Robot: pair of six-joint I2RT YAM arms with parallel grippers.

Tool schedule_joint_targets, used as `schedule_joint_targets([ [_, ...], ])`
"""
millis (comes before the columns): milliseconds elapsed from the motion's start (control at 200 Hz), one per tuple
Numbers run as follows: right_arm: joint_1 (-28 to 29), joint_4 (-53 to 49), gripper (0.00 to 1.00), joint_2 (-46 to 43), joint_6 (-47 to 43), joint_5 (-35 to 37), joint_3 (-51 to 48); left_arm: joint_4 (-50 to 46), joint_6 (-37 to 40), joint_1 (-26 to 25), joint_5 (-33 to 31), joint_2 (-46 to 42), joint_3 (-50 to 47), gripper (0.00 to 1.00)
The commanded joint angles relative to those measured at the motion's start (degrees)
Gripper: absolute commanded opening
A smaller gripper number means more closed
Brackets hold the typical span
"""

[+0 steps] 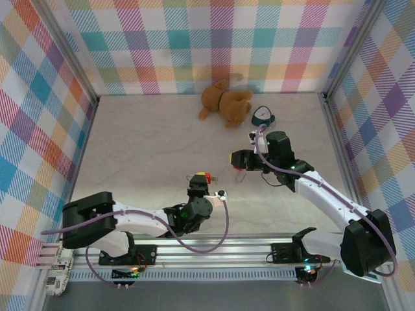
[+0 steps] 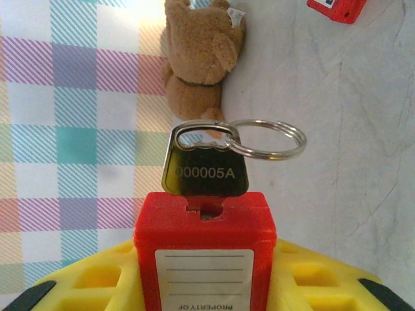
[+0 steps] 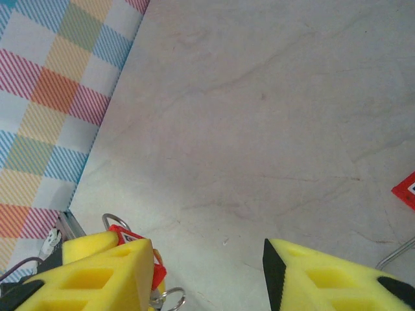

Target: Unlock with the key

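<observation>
Clamping a red padlock [image 2: 204,220] in its yellow jaws, the left gripper [image 2: 204,285] sits at the bottom centre of the left wrist view. The key [image 2: 206,172], dark and stamped 000005A, stands in the slot on the padlock's upper face, its bow just above the red body. A wire key ring [image 2: 267,139] is looped through its hole and juts to the right. At the top centre of that frame a brown teddy bear [image 2: 198,58] lies on the tabletop [image 2: 337,162] against the checked wall [image 2: 78,97]. A second red padlock [image 2: 334,8] pokes in at the upper right corner.

In the right wrist view, the right gripper [image 3: 207,259] holds its yellow jaws apart along the bottom edge, with bare tabletop between them. The red padlock held in the left gripper shows behind the lower-left jaw; I cannot tell whether it touches.
</observation>
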Motion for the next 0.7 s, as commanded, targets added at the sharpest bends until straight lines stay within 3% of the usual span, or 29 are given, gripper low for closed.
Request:
schedule_joint_targets([
  [0,0.46,0.53,0.49,-0.35,-2.10,-2.82,-0.36,18.48,9.17,-1.24,-4.70,1.67,-0.77,0.18],
  [195,1.49,0.93,0.49,0.99,-2.38,-2.48,-0.49,22.34,8.92,-1.78,-5.84,3.40,-3.86,0.19],
  [385,6.00,-1.14,0.45,3.22,-6.47,-0.84,2.11,36.71,17.02,-3.12,-6.20,9.65,-5.91,0.18],
  [690,7.90,-2.26,0.33,3.21,-8.97,-2.53,1.20,36.77,16.14,-3.55,-4.95,10.57,-6.10,0.17],
])
